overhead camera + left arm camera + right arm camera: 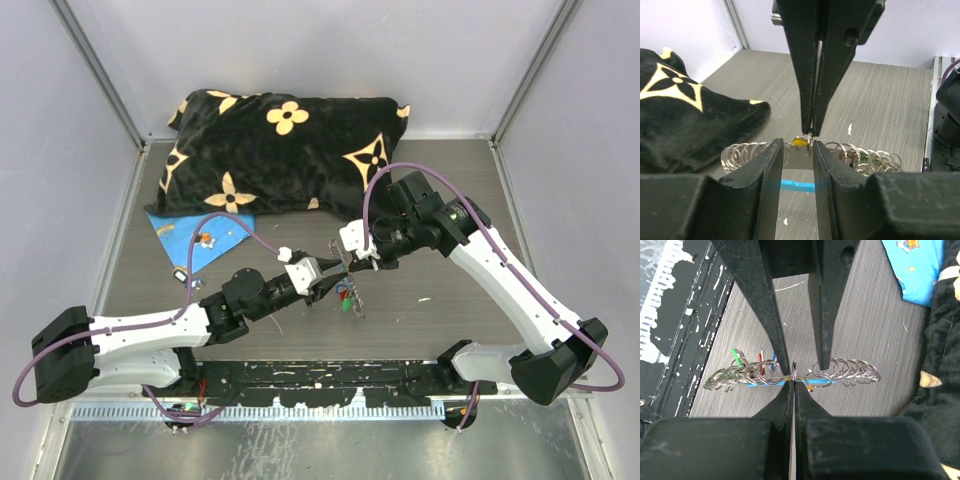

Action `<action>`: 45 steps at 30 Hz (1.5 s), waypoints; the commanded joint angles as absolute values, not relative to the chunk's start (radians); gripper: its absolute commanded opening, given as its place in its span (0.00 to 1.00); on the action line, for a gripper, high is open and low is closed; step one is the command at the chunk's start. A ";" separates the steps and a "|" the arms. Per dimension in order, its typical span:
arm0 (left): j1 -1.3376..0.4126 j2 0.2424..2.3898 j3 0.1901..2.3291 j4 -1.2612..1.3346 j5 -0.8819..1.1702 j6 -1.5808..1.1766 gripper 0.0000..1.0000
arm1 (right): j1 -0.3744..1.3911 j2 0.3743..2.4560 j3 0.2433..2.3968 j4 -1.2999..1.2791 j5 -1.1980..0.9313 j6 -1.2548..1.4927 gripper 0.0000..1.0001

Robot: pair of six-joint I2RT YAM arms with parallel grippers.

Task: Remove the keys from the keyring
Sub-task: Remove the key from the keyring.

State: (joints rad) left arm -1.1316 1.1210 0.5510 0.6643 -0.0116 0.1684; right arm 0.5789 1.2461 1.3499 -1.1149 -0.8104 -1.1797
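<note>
The keyring [850,370] is a chain of steel rings with a light-blue strip [797,186] under it, held well above the table. My right gripper [794,382] is shut on one middle ring; from the top it sits at the table's centre [352,262]. My left gripper [797,147] is open, its two fingers straddling the chain either side of that ring; it faces the right one [325,278]. The keys [760,361] [345,298], with green, red and blue heads, hang towards the chain's near end and show below the grippers. A small yellow piece [800,142] sits by the gripped ring.
A black pillow with gold flowers [280,150] lies across the back and shows at the left [685,115]. A blue flat sheet [195,235] lies in front of it at the left. A black rail [320,380] runs along the near edge. Grey walls close three sides.
</note>
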 commanded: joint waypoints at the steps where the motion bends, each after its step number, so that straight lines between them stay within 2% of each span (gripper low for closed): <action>1: -1.131 1.061 0.552 0.703 -0.049 0.170 0.32 | 0.589 1.226 1.366 -1.097 -0.873 -1.192 0.01; 23: -1.131 1.103 0.598 0.659 0.005 0.169 0.26 | 0.590 1.234 1.367 -1.097 -0.885 -1.193 0.01; 28: -1.131 1.114 0.606 0.662 0.007 0.166 0.20 | 0.592 1.234 1.362 -1.096 -0.887 -1.193 0.01; 32: -1.131 1.113 0.612 0.661 0.005 0.161 0.09 | 0.594 1.234 1.359 -1.094 -0.888 -1.193 0.01; 38: -1.132 1.108 0.615 0.659 0.013 0.149 0.08 | 0.594 1.233 1.353 -1.092 -0.888 -1.193 0.01; 41: -1.131 1.104 0.615 0.656 0.023 0.147 0.00 | 0.593 1.232 1.353 -1.090 -0.888 -1.192 0.01; 45: -1.131 1.093 0.612 0.650 0.020 0.135 0.00 | 0.594 1.229 1.344 -1.085 -0.892 -1.185 0.02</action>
State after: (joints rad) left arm -1.1316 1.1130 0.5667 0.6052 0.0235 0.1455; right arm 0.5835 1.2461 1.3422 -1.1152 -0.8276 -1.1847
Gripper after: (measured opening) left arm 0.010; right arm 0.037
